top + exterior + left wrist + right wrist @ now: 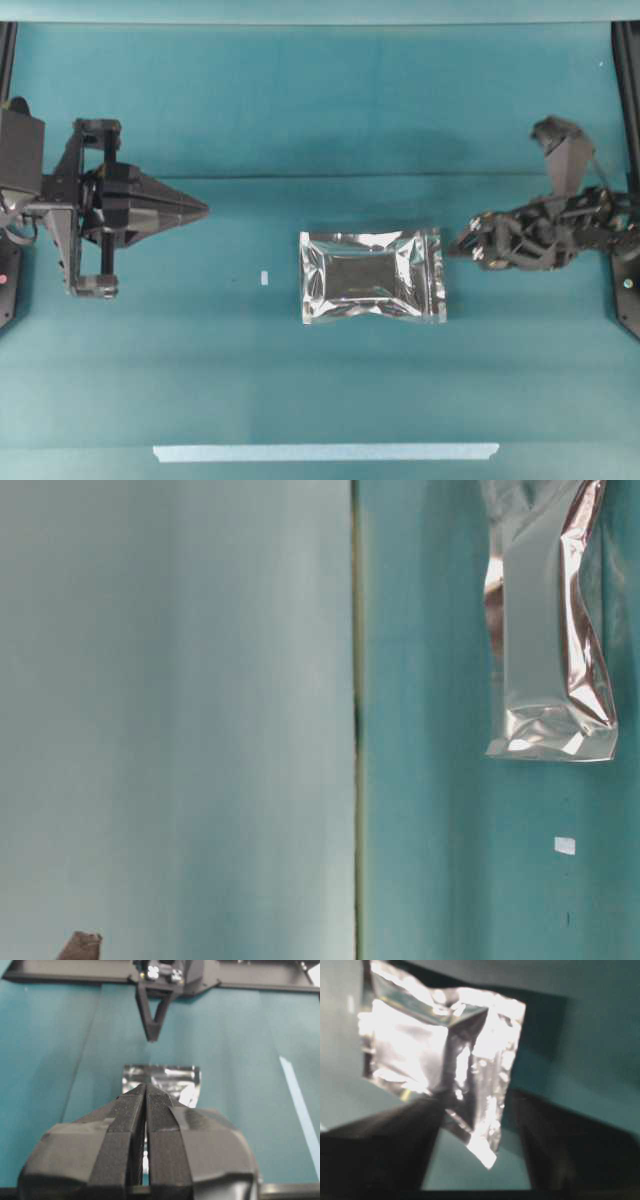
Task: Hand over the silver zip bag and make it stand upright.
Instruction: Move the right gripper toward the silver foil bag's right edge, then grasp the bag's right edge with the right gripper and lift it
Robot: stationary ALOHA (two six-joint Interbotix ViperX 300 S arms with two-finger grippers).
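Observation:
The silver zip bag (372, 275) lies flat at the middle of the teal table, its sealed strip along its right short edge. My right gripper (456, 246) is open at that edge. In the right wrist view the bag (435, 1045) fills the upper left and its near corner reaches in between the spread fingers (385, 1145); the jaws are not closed on it. My left gripper (203, 210) is shut and empty, well left of the bag. In the left wrist view its tips (145, 1088) point at the bag (172, 1076) ahead.
A small white tape scrap (264, 278) lies left of the bag. A long pale tape strip (325, 452) runs along the front edge. The table-level view shows the bag (545, 630) and the scrap (565, 845).

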